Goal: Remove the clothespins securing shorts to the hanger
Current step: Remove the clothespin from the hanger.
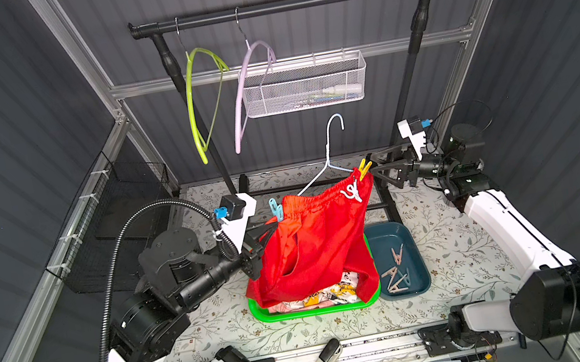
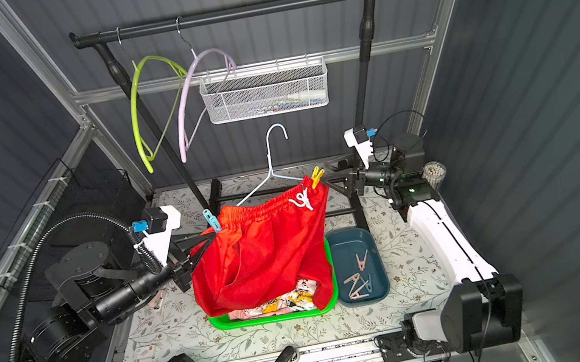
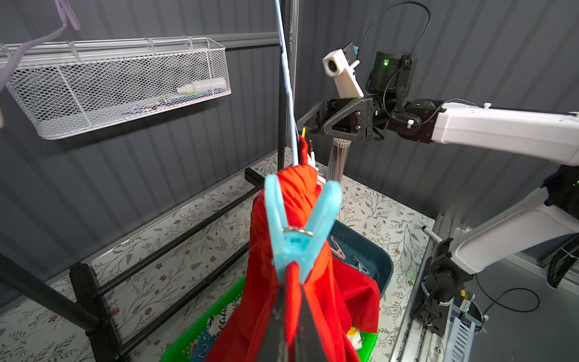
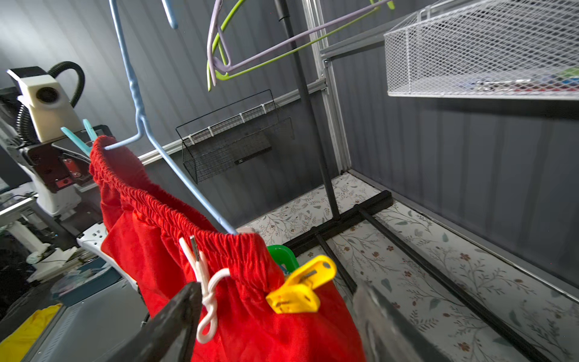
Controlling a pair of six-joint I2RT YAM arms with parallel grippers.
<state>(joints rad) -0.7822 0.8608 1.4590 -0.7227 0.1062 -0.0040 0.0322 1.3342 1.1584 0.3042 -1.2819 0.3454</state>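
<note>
In both top views the left arm [image 1: 209,279] reaches in diagonally from the front left corner. The left gripper [image 1: 273,228] is clamped on one waistband corner of the red shorts [image 1: 313,234], right under the blue clothespin [image 1: 276,208]. The shorts hang from a pale hanger [image 1: 330,147] whose hook is clear of the rail [image 1: 290,4], and their hems drape into the green tray [image 1: 302,313] where printed shorts [image 1: 333,294] lie. The right arm [image 2: 445,235] rises from the front and turns inward at the wrist. The right gripper [image 2: 328,178] is spread wide at the yellow clothespin [image 2: 316,176] on the other waistband corner. Beige clothespins [image 2: 356,278] lie in the blue tray [image 2: 346,242] just beside the green one. In the left wrist view the fingers [image 3: 277,329] press together on a fold of red fabric directly below the blue clothespin [image 3: 297,232]. Whether the hanger's wire is also in that grip cannot be told. In the right wrist view the jaws stand apart on either side of the yellow clothespin [image 4: 300,288], neither touching it, and the white drawstring [image 4: 206,288] hangs against one finger.
</note>
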